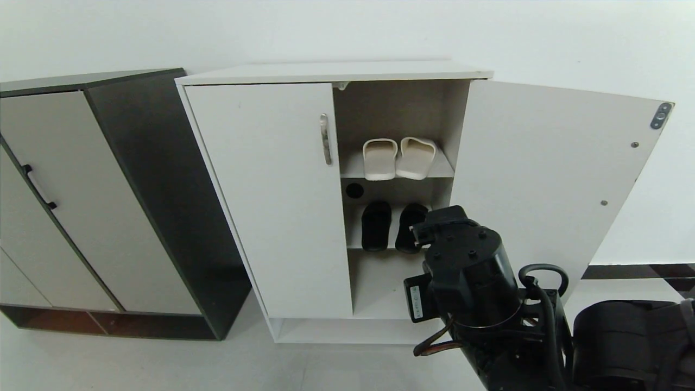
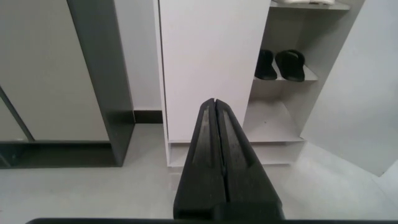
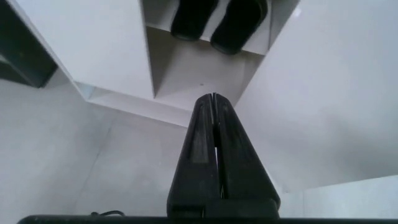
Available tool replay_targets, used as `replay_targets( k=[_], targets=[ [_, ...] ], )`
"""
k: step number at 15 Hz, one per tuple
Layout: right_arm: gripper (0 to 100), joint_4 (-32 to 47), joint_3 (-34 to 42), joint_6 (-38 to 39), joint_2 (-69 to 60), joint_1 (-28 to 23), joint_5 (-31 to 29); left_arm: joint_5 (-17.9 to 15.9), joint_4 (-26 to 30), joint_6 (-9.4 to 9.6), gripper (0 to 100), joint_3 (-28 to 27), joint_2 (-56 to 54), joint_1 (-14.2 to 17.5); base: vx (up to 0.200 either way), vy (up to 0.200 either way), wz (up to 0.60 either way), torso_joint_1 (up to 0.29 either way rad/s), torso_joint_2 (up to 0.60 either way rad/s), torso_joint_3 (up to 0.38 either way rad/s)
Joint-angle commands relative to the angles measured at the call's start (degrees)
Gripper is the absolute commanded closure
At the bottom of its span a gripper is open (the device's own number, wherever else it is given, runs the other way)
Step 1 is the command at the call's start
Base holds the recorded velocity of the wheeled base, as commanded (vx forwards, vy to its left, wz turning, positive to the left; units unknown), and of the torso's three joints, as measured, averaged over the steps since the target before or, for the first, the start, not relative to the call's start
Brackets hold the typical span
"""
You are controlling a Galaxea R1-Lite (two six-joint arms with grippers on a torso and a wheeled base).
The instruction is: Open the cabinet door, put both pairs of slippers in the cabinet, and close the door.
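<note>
Grey cabinet (image 1: 108, 217) far left, not involved. White cabinet (image 1: 336, 72): left door (image 1: 266, 201) closed. White slippers (image 1: 399, 158) on upper shelf, black slippers (image 1: 392, 225) on shelf below; 2 pairs in. Right door (image 1: 548, 179) stands wide. Left pincer (image 2: 214, 107) pressed together, empty, low before cabinet. Right pincer (image 3: 215, 101) pressed together, empty, near right door's inner face. Judged step: closing. Next: right arm must get behind door, push it to.
</note>
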Motion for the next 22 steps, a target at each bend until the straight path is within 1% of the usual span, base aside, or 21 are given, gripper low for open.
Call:
replay_targets(
  k=[1,11,14,17,22],
  targets=[
    [100,-0.01,0.11,0.05,0.12,0.09,-0.02,0.00,-0.04,-0.04,100,0.01,0.04,0.02,0.000,0.000,0.00,0.000,0.00,0.000],
    [100,-0.01,0.46,-0.03,0.56,0.00,-0.02,0.00,-0.04,-0.04,100,0.01,0.04,0.02,0.000,0.000,0.00,0.000,-0.01,-0.009],
    [100,-0.01,0.37,-0.03,0.47,-0.18,-0.02,0.00,-0.04,-0.04,100,0.01,0.04,0.02,0.000,0.000,0.00,0.020,-0.20,-0.312],
    [100,-0.01,0.37,-0.12,0.47,-0.35,0.07,0.00,-0.04,-0.04,100,0.01,0.04,0.02,0.000,0.000,0.00,0.043,-0.51,-0.360],
    [100,-0.01,0.37,-0.12,0.47,-0.35,0.07,0.00,-0.04,-0.04,100,0.01,0.04,0.02,0.000,0.000,0.00,0.114,-0.47,-0.346]
  ],
)
